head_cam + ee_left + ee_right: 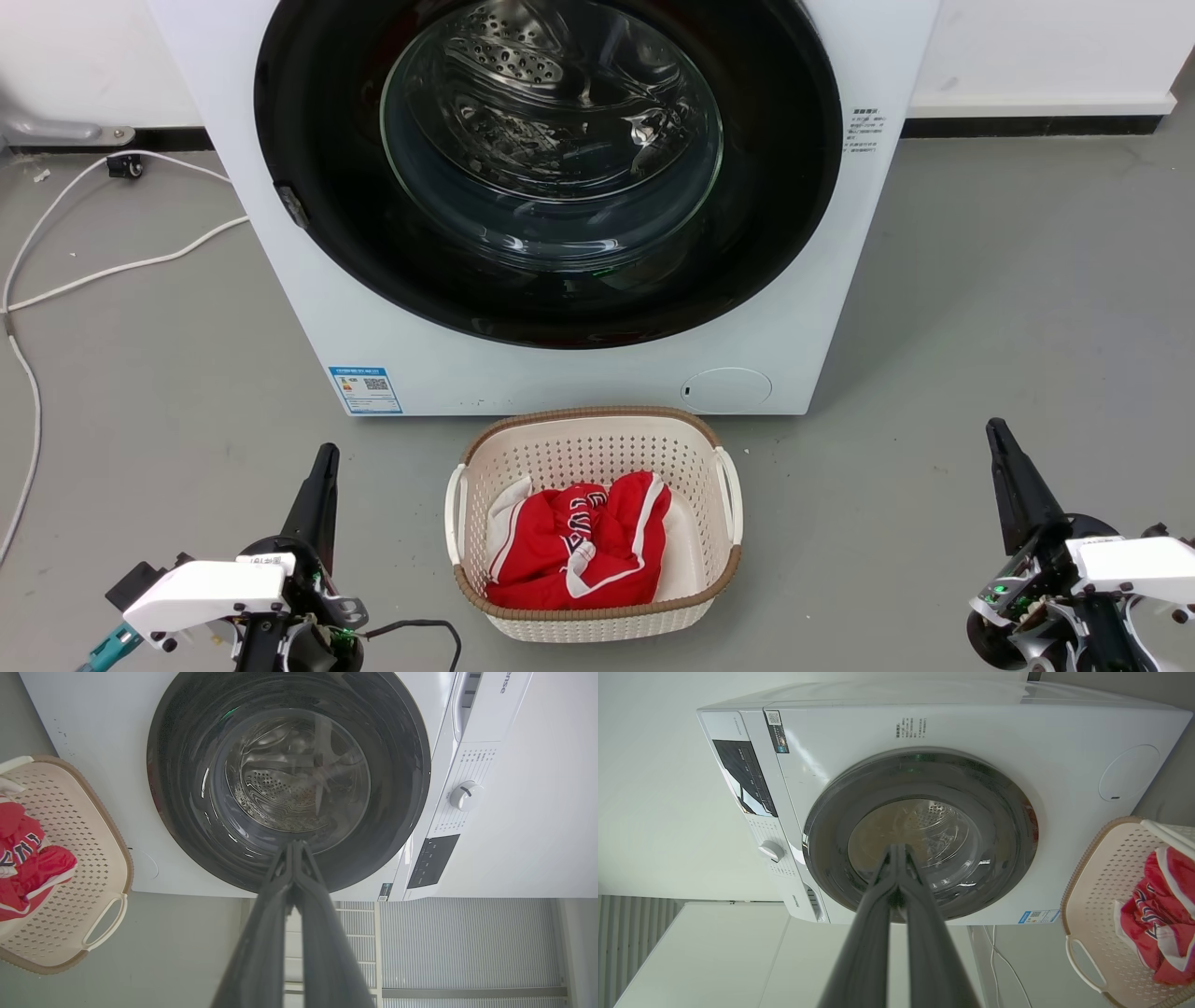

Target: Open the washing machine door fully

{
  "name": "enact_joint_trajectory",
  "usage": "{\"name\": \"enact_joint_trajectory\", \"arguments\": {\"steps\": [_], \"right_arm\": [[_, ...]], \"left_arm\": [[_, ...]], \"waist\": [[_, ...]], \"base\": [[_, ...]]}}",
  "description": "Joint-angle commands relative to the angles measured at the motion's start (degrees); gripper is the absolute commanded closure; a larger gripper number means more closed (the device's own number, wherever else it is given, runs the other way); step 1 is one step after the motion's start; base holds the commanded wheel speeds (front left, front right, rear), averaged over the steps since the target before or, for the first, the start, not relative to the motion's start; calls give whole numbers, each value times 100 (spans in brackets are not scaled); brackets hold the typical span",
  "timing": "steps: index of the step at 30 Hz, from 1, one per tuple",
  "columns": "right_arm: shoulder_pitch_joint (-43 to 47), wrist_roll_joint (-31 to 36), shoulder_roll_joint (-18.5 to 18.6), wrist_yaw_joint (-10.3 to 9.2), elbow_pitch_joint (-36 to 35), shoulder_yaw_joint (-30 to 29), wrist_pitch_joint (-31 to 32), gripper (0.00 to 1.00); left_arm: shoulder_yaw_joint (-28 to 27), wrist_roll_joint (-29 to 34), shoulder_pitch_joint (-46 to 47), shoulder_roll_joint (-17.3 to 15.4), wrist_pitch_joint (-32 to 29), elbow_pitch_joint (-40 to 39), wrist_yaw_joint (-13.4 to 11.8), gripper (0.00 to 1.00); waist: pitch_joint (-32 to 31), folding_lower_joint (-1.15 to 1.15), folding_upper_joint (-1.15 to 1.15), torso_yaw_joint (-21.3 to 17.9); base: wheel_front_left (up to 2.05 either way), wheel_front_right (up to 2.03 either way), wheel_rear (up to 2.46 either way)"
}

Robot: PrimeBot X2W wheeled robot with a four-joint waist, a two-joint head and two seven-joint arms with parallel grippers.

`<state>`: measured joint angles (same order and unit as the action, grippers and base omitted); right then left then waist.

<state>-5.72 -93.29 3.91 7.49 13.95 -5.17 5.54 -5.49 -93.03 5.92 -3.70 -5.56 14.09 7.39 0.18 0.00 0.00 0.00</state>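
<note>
Both jaws together, washing machine door [551, 159] closed, facing robot

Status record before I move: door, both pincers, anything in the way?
door: shut, flush with the machine front
left pincer: shut, held low, short of the machine, touching nothing
right pincer: shut, held low, touching nothing
basket: just in front of the machine, below the door, between the pincers
garment: red, in the basket
task: door not yet opened
</note>
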Motion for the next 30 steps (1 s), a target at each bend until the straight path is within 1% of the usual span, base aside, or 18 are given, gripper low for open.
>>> {"name": "enact_joint_trajectory", "arguments": {"steps": [1, 3, 4, 6, 14, 20, 25, 30], "right_arm": [[-74, 14, -9, 1, 9, -18, 5, 100], [-75, 19, -12, 0, 9, -21, 8, 100], [11, 0, -5, 0, 15, -3, 3, 0], [48, 1, -17, -1, 59, 8, -13, 0], [99, -98, -26, -1, -182, 43, -242, 0], [117, -123, -32, -1, -352, 5, -398, 0], [130, 406, -37, -1, -566, 29, -520, 0], [146, 1391, -42, -1, -786, 111, -635, 0]], "left_arm": [[-6, 8, 46, 3, -23, 8, 18, 100], [-10, 11, 46, 4, -26, 7, 18, 100], [-2, 1, -7, 9, -5, 18, -1, 0], [4, 8, -39, 26, 7, 62, -4, 0], [143, 115, -18, 30, 238, -130, -2, 0], [163, 327, -1, 34, 397, -336, -1, 0], [192, 775, 20, 30, 518, -553, 0, 0], [214, 1403, 48, 19, 635, -784, 1, 0]], "waist": [[0, 0, 0, 0], [0, 0, 0, 0], [0, 0, 0, 0], [0, 0, 0, 0], [5, 0, 0, -4], [10, 0, 0, -3], [21, 0, 0, -1], [34, 0, 0, 3]], "base": [[0, 0, 0], [0, 0, 0], [0, 0, 0], [0, 0, 0], [0, 0, 0], [0, 0, 0], [0, 0, 0], [0, 0, 0]]}}
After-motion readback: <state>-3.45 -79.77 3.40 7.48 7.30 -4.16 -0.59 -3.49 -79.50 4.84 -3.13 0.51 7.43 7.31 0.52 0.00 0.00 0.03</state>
